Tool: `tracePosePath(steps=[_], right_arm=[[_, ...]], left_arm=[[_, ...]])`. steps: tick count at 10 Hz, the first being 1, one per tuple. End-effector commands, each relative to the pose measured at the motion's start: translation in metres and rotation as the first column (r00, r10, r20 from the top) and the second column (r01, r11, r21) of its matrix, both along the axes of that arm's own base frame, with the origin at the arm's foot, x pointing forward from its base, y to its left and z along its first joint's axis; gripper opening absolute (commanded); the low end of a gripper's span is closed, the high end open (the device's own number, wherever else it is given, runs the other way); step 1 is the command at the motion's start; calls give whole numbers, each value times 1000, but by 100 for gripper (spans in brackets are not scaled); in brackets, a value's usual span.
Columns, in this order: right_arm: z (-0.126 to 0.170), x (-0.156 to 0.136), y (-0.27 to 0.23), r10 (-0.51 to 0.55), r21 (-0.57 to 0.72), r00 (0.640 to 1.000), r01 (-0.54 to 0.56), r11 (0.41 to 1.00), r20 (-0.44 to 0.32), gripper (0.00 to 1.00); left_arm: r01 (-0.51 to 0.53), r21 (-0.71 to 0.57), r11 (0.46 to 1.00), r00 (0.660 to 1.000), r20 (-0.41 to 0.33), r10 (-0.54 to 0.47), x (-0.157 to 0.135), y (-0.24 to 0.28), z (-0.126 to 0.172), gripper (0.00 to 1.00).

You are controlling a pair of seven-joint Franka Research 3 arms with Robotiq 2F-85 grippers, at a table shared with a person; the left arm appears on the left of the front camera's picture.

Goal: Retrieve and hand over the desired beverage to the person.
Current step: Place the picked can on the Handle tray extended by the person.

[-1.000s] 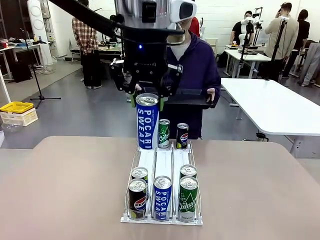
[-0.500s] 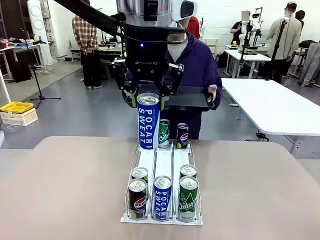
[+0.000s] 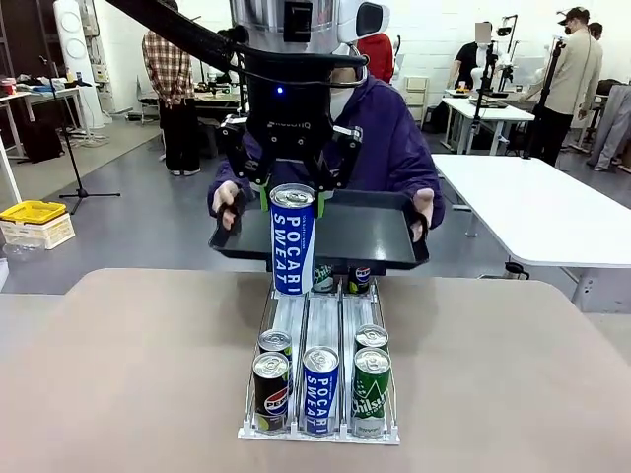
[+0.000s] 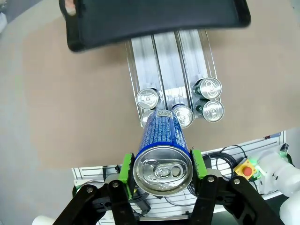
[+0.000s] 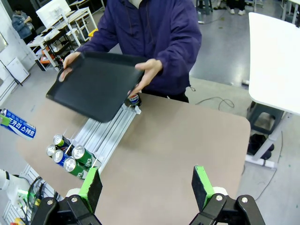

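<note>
My left gripper (image 3: 292, 194) is shut on a tall blue Pocari Sweat can (image 3: 292, 246), holding it upright high above the near end of the can rack (image 3: 308, 320). In the left wrist view the can (image 4: 161, 140) sits between the green pads (image 4: 125, 167) of the gripper (image 4: 161, 165). The person (image 3: 389, 128) in a purple jacket holds a black tray (image 3: 365, 232) level in both hands behind the can. My right gripper (image 5: 146, 183) is open with nothing in it, high above the table, looking down at the person (image 5: 154, 28), the tray (image 5: 96, 84) and the can (image 5: 18, 124).
The rack holds several Pepsi, Pocari and green cider cans (image 3: 320, 379) at its near end, and two more (image 3: 360, 279) at the far end under the tray. The brown table (image 3: 118, 374) is bare on both sides. A white table (image 3: 552, 212) stands at the right.
The person has brought the black tray forward and down, over the rack's far end and behind the held can. My left gripper and its can have barely moved.
</note>
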State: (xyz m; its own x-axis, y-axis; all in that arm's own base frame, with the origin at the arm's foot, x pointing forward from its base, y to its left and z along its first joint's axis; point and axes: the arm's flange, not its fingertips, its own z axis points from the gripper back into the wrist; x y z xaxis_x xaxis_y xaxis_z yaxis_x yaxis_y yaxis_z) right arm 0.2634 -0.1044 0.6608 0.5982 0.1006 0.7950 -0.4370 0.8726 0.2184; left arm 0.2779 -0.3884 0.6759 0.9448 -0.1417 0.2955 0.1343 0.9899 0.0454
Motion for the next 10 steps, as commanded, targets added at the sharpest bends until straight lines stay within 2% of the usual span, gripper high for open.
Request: tracePosePath(steps=[1,10], right_arm=[[-1,1,0,10,6,1000,-10,1000,0,100],[-1,1,0,10,6,1000,-10,1000,0,100]], left_arm=[[-3,-4,1000,1000,10,3,-1,3,2,0],[-3,-4,1000,1000,10,3,-1,3,2,0]])
